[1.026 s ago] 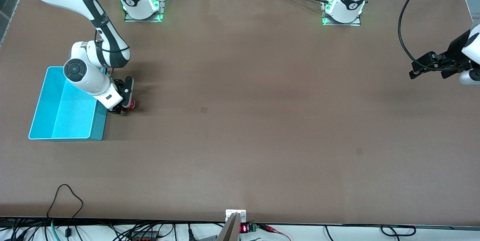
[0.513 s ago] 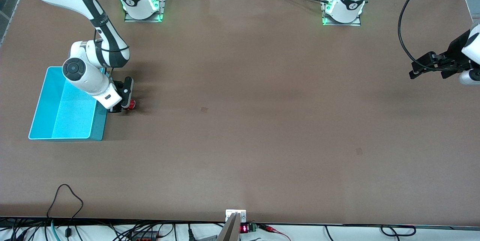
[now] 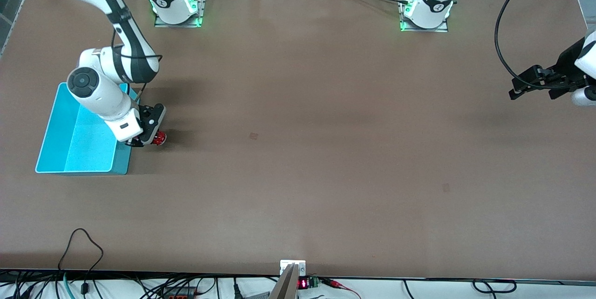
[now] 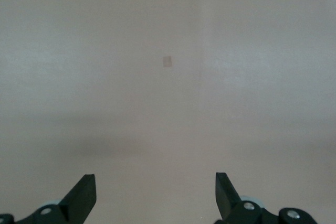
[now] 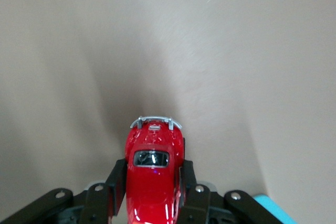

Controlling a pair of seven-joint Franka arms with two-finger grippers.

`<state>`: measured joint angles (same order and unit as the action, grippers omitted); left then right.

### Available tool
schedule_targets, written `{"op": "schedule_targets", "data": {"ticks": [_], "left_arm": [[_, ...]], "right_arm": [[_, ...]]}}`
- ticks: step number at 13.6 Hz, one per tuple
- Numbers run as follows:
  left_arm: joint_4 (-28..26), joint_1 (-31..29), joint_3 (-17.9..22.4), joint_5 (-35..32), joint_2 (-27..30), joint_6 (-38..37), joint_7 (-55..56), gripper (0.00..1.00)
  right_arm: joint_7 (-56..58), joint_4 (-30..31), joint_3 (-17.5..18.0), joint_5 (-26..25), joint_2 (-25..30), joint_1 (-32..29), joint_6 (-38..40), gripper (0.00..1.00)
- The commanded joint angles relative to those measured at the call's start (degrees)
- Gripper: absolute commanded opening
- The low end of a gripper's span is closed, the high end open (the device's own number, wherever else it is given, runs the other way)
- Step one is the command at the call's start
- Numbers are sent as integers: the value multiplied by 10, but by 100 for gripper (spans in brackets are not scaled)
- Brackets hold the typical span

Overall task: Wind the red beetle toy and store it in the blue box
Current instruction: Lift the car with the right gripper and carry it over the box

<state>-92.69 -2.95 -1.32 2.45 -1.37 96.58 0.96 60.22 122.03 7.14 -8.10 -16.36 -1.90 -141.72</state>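
The red beetle toy is held in my right gripper, right beside the blue box, at the box's wall toward the table's middle. In the right wrist view the fingers press both sides of the glossy red car, its silvery bumper pointing away over the bare table. A corner of the blue box shows at that view's edge. My left gripper is open and empty, waiting over the left arm's end of the table; its fingertips stand wide apart.
The brown table is bare apart from small dark marks. Cables hang along the edge nearest the front camera. The arm bases stand at the far edge.
My right arm has swung toward the front camera with the red toy in its gripper; the wrist has shifted over the box's wall. The left arm has not moved.
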Motion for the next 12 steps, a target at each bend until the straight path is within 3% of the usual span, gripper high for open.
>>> {"op": "schedule_targets", "data": {"ticks": [1,3,5,8,12], "left_arm": [[7,-1,0,5,-5,-4,-11,100],[7,-1,0,5,-5,-4,-11,100],[7,-1,0,5,-5,-6,-11,100],[8,-1,0,5,-5,-18,-11,100],[8,-2,1,5,-6,-18,-10,100]], "right_arm": [[-61,-29,9,8,40,-3,47,0],[-128,-37,3,14,64,-8,60,0],[-233,-49,-25,19,74,-9,96,0],[-385,-46,-84,22,74,-7,110,0],[-441,-43,-160,32,33,-10,108,0]]}}
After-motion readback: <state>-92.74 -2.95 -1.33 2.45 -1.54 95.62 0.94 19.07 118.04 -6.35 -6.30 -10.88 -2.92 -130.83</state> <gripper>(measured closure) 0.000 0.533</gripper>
